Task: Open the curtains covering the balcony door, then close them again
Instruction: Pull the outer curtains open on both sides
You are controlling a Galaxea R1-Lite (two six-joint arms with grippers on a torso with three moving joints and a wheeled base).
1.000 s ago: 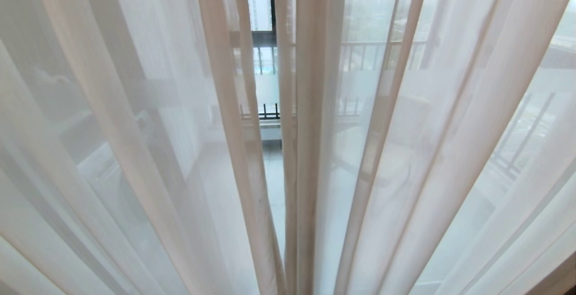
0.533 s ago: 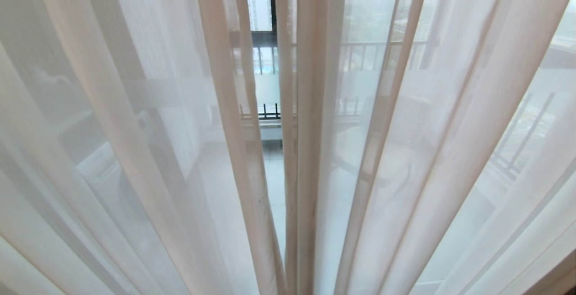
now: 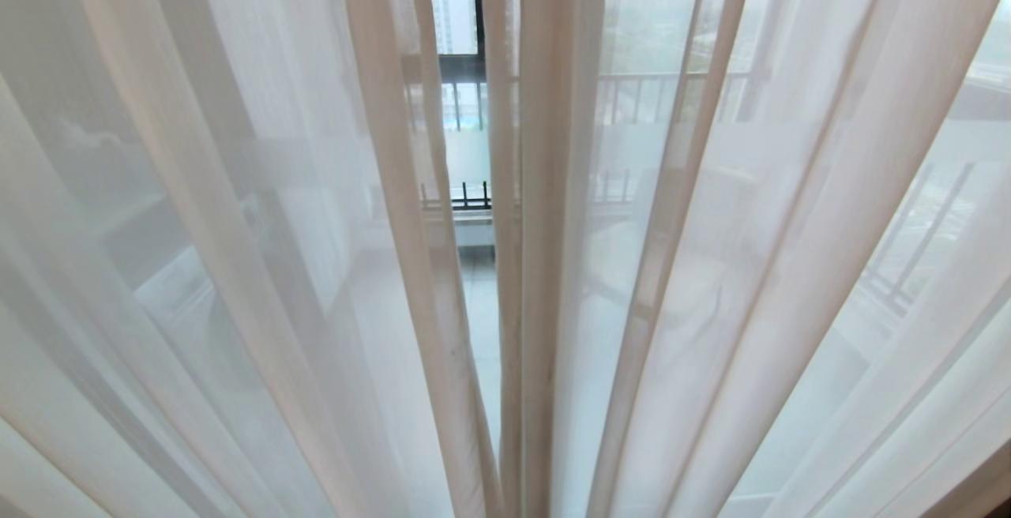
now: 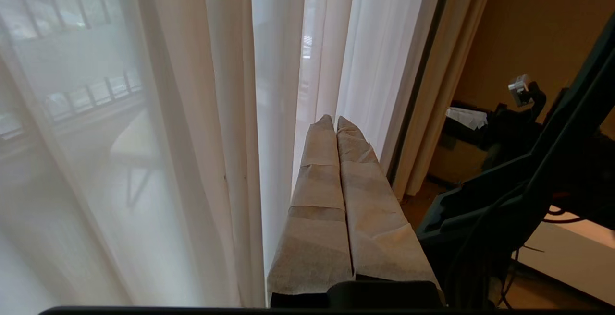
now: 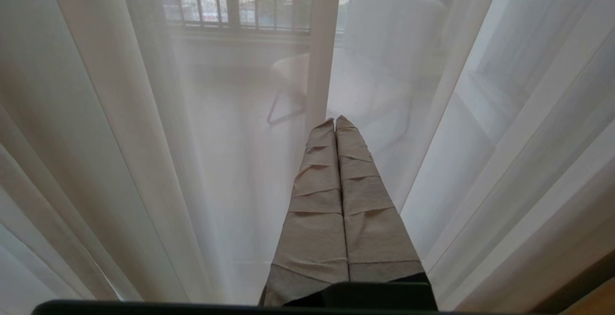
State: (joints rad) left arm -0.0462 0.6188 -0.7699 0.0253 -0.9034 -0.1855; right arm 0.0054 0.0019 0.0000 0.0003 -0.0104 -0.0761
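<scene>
Filling the head view from edge to edge: thin cream-white see-through sheer curtains (image 3: 261, 210), long pleats running floor to ceiling and fanning outward toward the bottom. Drawn across nearly the whole width, with only a narrow vertical slit (image 3: 467, 186) left of the middle. Through that slit and through the fabric: the balcony door (image 3: 477, 5) with its dark metal frame standing upright and a frosted white horizontal band (image 3: 467, 156) crossing the glass. Beyond it, a dark barred railing (image 3: 663, 95).

Over on the left wrist view: left gripper (image 4: 335, 122), tape-wrapped fingers (image 4: 319, 180) pressed flat together, clamped on nothing, tips aimed at the sheer folds just ahead. Off to one side there, a heavier opaque beige drape (image 4: 442, 75) hanging straight down at the curtain's edge, against a tan wall (image 4: 533, 31).

On the right wrist view: right gripper (image 5: 335, 123), likewise closed tight and empty, wrapped fingers (image 5: 322, 195) pointing at the sheer fabric close in front. Faint through the cloth: a pale chair (image 5: 379, 41) out on the balcony floor.
</scene>
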